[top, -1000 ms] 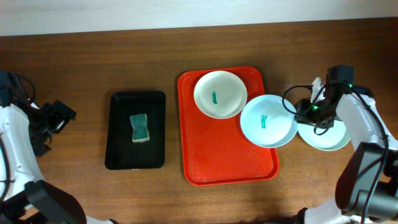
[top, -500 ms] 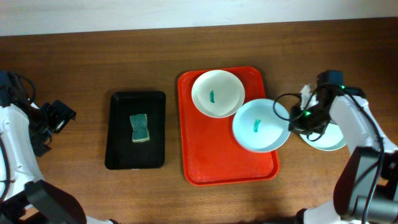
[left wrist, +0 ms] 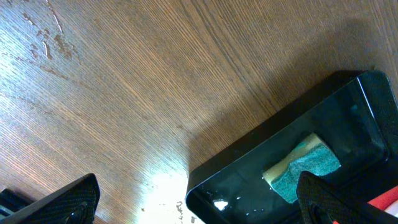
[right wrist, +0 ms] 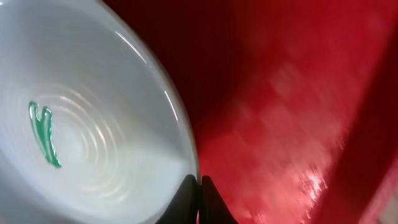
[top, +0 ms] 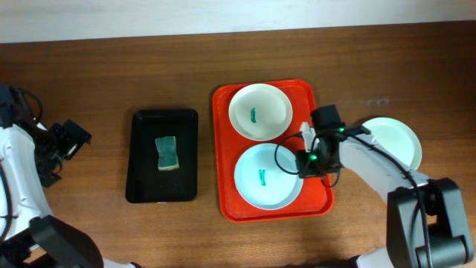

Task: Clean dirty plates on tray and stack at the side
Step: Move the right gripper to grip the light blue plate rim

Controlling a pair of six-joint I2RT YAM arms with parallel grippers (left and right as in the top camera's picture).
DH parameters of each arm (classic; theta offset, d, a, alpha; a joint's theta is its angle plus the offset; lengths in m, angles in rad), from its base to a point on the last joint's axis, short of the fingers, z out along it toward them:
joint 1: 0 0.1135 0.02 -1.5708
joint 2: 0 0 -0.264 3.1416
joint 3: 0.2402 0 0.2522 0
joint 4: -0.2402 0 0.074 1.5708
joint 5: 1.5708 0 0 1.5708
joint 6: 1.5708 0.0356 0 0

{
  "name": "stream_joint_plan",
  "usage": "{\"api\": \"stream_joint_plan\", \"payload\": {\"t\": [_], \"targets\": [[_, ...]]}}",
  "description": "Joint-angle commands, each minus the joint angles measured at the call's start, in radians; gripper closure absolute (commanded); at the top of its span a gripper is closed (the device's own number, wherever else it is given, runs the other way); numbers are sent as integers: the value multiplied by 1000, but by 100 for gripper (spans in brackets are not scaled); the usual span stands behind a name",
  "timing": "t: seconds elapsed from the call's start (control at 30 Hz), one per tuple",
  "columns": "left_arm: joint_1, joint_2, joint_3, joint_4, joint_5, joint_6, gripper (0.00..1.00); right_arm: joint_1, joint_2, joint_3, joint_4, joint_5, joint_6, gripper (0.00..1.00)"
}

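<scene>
At the far left, the left tool hangs over the bare desk, well apart from everything else. The left wrist view shows its two fingers spread wide, released, with nothing between them.

Next comes the black tray, with a yellow-and-green sponge lying in its middle.

Right of that lies the red tray, flat on the desk with two plates in it. The upper plate sits at the far end. The lower plate sits just beside it at the near end. Each carries a green smear at its centre.

The right tool is over the tray's right side, at the lower plate's right rim. In the right wrist view its fingertips are clenched on that rim, pinching it, with red tray floor beyond.

Furthest right, the third plate rests on the desk outside the red tray, near its right edge. The right arm crosses part of it.
</scene>
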Motion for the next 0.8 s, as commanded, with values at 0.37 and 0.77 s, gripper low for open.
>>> {"api": "stream_joint_plan", "payload": {"t": [0.37, 0.77], "targets": [[2, -19, 16, 1, 0, -12, 1, 10, -89, 246, -201, 74, -10, 64], [-150, -18, 15, 25, 303, 217, 0, 11, -195, 279, -358, 52, 18, 64]]}}
